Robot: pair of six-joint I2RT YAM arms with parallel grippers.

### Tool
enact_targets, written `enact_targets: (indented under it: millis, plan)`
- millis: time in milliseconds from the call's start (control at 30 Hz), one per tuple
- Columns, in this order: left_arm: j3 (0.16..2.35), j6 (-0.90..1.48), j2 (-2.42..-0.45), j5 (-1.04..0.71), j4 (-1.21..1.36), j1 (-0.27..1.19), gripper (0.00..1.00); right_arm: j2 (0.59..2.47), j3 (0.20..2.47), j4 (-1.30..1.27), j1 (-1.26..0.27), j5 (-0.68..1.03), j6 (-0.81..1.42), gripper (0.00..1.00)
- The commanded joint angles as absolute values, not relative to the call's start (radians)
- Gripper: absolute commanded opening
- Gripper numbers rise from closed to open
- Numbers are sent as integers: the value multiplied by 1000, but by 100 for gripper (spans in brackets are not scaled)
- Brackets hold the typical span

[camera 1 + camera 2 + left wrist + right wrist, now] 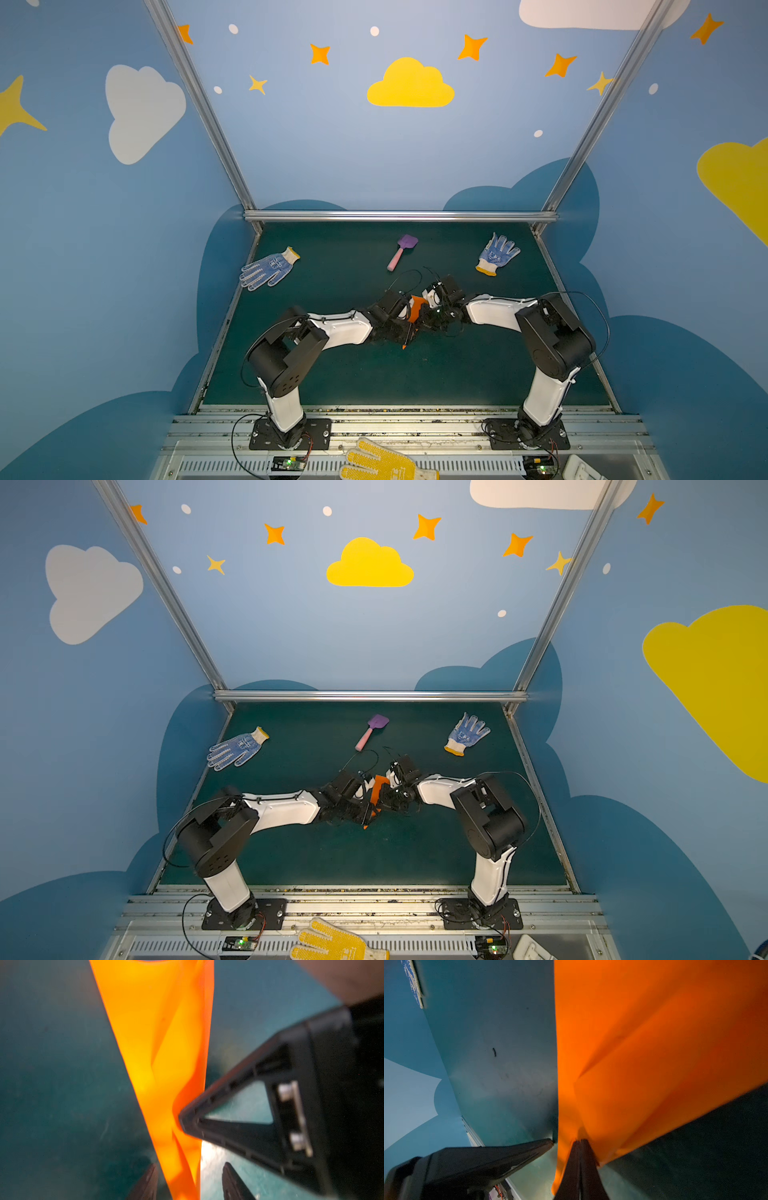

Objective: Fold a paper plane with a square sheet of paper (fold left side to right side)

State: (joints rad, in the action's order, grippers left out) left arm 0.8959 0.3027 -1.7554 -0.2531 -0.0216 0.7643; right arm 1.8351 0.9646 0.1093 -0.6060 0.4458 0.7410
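Right hand (580, 1145) pinches the paper plane (654, 1043), largely hidden from above.

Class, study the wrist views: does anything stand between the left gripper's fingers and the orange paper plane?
Nothing visible does. The orange paper plane passes between the left gripper's parted fingers. The right gripper pinches it farther along, not in the gap.

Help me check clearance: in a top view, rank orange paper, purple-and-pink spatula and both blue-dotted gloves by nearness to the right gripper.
1. Folded orange paper, in right gripper.
2. Purple-headed pink-handled spatula, behind.
3. Right blue-dotted glove, back.
4. Left blue-dotted glove, farthest.
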Motion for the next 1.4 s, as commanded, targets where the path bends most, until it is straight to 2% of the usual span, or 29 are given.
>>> enact_targets:
  millis: [0, 200, 633, 1033, 1367]
  plan:
    - [849, 301, -1737, -226, -149, 778, 52, 1847, 951, 107, -600, 425, 749, 0]
    - [824, 302, -1726, -178, -158, 785, 48, 1848, 957, 107, -598, 431, 750, 0]
    - [842, 300, -1771, -176, -137, 787, 28, 1830, 963, 100, -600, 464, 743, 0]
    - [836, 298, -1784, -176, -126, 786, 22, 1760, 950, 129, -621, 487, 704, 0]
    - [833, 296, -1784, -183, -118, 787, 21, 1799, 961, 120, -654, 476, 713, 0]
